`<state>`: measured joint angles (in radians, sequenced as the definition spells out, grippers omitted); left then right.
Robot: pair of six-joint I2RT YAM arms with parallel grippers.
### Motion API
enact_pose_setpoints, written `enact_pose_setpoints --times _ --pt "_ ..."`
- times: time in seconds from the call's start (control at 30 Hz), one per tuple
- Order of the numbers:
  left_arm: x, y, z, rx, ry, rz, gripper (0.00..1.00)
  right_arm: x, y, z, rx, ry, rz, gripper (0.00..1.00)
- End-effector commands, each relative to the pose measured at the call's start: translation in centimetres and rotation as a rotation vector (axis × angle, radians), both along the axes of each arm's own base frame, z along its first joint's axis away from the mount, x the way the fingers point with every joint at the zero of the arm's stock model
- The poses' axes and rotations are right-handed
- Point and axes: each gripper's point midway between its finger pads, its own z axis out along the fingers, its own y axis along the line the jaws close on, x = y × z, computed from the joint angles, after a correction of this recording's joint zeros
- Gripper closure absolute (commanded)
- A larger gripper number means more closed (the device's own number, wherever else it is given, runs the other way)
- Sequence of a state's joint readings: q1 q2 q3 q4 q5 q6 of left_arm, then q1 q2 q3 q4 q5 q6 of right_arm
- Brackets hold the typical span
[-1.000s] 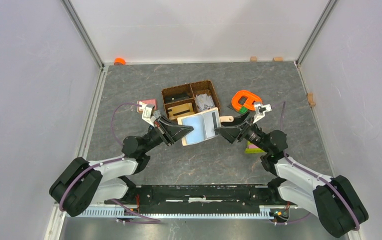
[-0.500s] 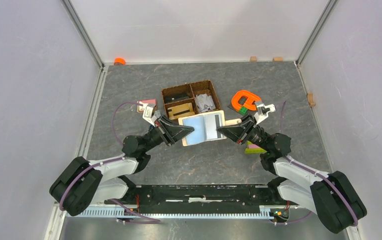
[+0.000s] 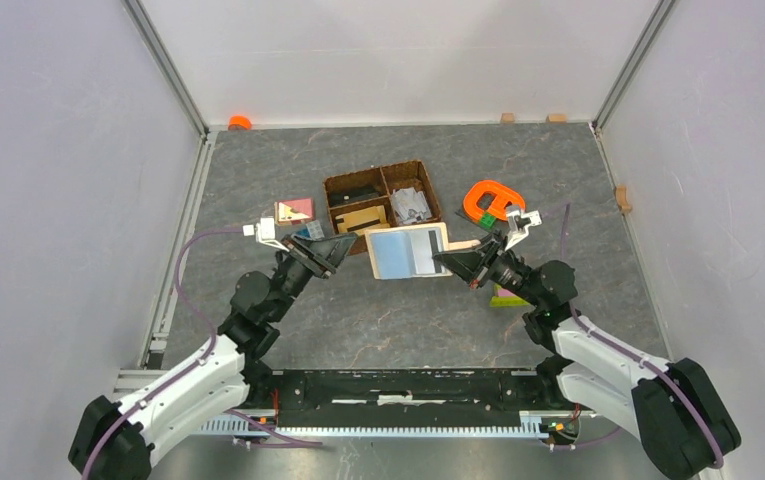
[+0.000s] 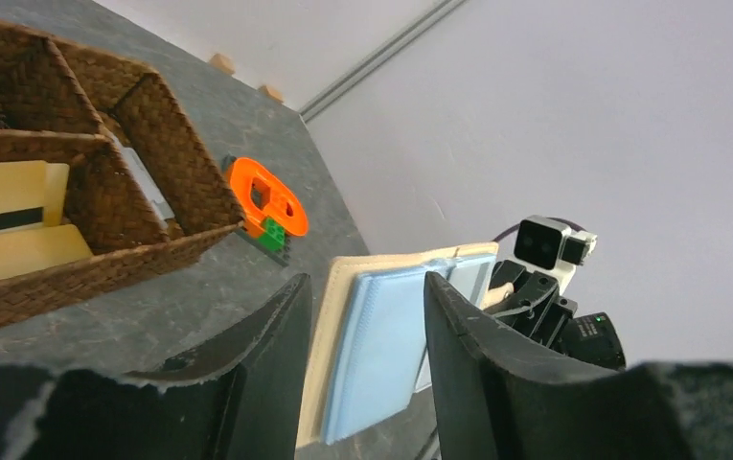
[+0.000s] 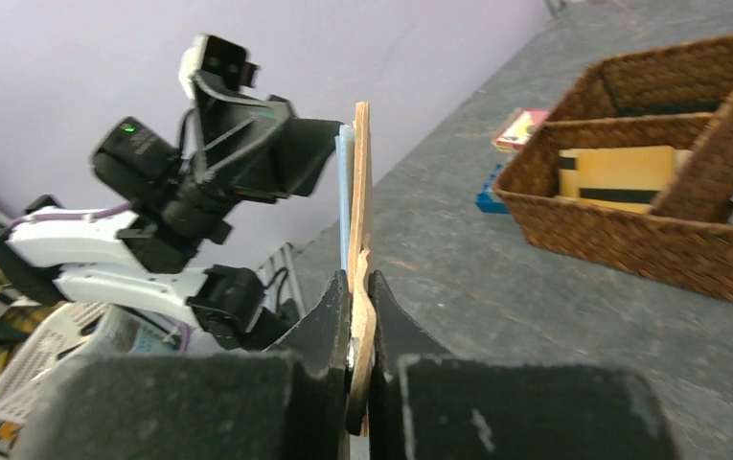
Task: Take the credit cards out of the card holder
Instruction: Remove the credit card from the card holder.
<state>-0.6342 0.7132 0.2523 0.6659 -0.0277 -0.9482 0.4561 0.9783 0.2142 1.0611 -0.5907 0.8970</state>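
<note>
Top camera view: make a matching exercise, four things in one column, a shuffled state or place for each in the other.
1. beige folding card holder
2. left gripper
3. right gripper
4. orange plastic ring

a. jaws apart
b. lying right of the brown woven divided basket
c. shut on the holder's edge
d. spread open, pale blue inside showing

Pairs: 1-d, 2-a, 3-c, 4-b

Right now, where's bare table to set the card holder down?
Bare grey stone-look table nearside of the beige folding card holder; also the far strip behind the brown woven divided basket. Crowded beside the basket: pink flat square left, orange C-shaped clamp right.
</note>
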Motion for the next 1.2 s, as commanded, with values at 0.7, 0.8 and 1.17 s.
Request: enact_pose_setpoints --times 0.7,0.8,1.17 --pt "-3.9 -10.5 -0.4 0.224 -0.152 -0.480 0.79 0.0 1.8 -0.3 -0.049 -0.010 0.051 1.00" --pt "-2.7 -9.1 -1.2 0.257 -0.103 -0.376 0.79 0.1 1.7 -0.2 -0.051 -0.016 0.039 1.00" --pt "-2.8 -9.1 -1.6 0.252 -0.105 -0.391 0.80 -0.3 1.3 0.3 -0.024 -0.031 0.029 1.00"
